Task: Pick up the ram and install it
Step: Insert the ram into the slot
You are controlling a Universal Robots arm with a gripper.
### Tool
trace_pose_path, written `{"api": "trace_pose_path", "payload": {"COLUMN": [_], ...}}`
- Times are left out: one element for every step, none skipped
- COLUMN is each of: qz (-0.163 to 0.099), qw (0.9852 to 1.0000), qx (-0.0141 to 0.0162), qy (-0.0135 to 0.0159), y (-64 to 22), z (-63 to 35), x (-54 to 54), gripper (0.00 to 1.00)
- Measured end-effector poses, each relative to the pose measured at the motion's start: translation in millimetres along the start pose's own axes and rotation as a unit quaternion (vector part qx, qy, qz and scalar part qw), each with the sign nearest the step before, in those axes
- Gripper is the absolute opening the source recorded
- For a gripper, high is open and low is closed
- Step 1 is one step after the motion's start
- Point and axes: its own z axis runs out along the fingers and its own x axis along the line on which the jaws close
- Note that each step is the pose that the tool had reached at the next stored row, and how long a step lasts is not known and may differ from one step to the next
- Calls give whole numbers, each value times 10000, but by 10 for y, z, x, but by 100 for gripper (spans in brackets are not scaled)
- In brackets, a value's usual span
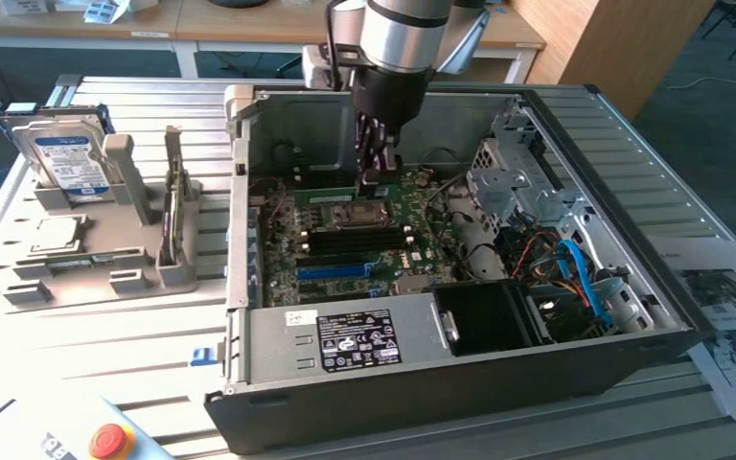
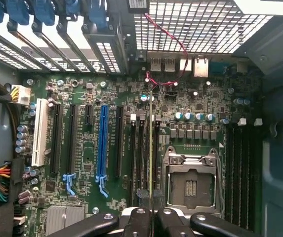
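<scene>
Now arm drops straight down into PC case, gripper clamped on ram, edge-on over mobo; long axis parallel w/ blue slot.

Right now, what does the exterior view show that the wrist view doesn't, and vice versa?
Exterior view adds: silver hard drive with blue-white label in a grey holder, red round button. Wrist view adds: white expansion slot. Shared: thin green ram stick clamped by black fingers, green motherboard, silver processor socket.
</scene>
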Motion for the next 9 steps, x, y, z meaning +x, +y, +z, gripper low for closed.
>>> {"api": "trace_pose_path", "payload": {"qz": [4,9,14,20,32,45,60,75,88], "qw": [10000,10000,10000,10000,10000,10000,10000,10000,10000], "qx": [0,0,0,0,0,0,-1,-1,-1], "qy": [-1,-1,-2,-3,-4,-4,-5,-6,-7], "y": [0,-1,-2,-2,-3,-3,-4,-5,-5], "z": [9,18,27,37,47,57,66,75,82], "x": [6,11,16,21,24,28,32,35,37], "gripper": [12,12,12,12,12,12,12,12,12]}}
